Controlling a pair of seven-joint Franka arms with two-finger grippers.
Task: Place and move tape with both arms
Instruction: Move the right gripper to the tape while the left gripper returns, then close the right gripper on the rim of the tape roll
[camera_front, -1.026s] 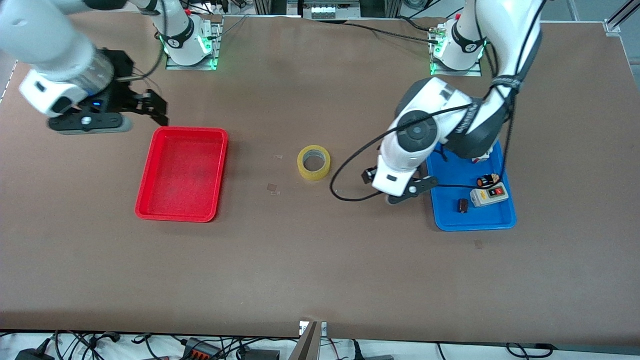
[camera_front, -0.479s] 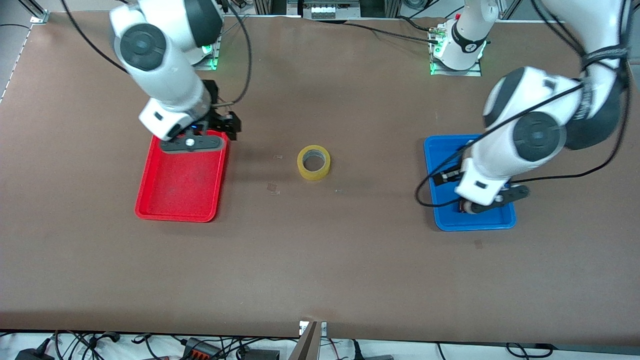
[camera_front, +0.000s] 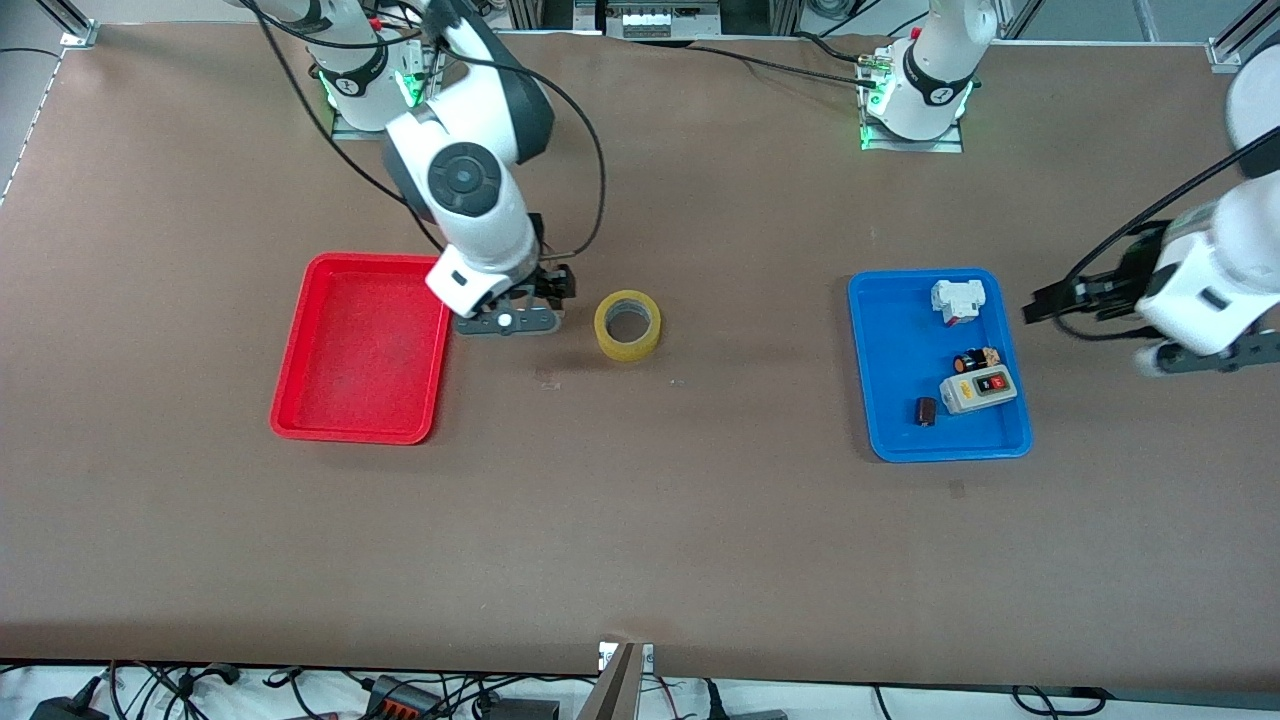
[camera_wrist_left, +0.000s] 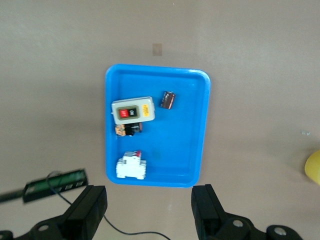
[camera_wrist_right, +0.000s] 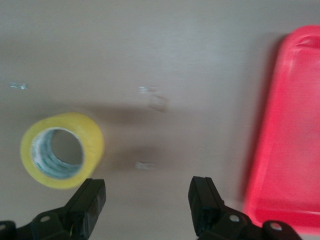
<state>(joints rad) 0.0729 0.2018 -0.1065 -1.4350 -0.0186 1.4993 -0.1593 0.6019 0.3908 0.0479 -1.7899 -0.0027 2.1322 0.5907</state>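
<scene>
A: Tape (camera_front: 627, 325)?
B: Yellowish translucent roll, flat on the brown surface (camera_front: 640, 520), hollow core up.
A: Where?
B: Just beside the right gripper (camera_front: 540, 300) jaws, outside them, untouched. Well apart from the left gripper (camera_wrist_left: 150, 212) jaws, both sets spread.

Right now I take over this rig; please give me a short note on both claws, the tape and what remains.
Right claw: open, empty, over the table between the red tray and the tape.
Left claw: open, empty, over the table beside the blue tray, toward the left arm's end.
Done: tape lies flat mid-table, ungrasped.
Left: grasp it and move it.
</scene>
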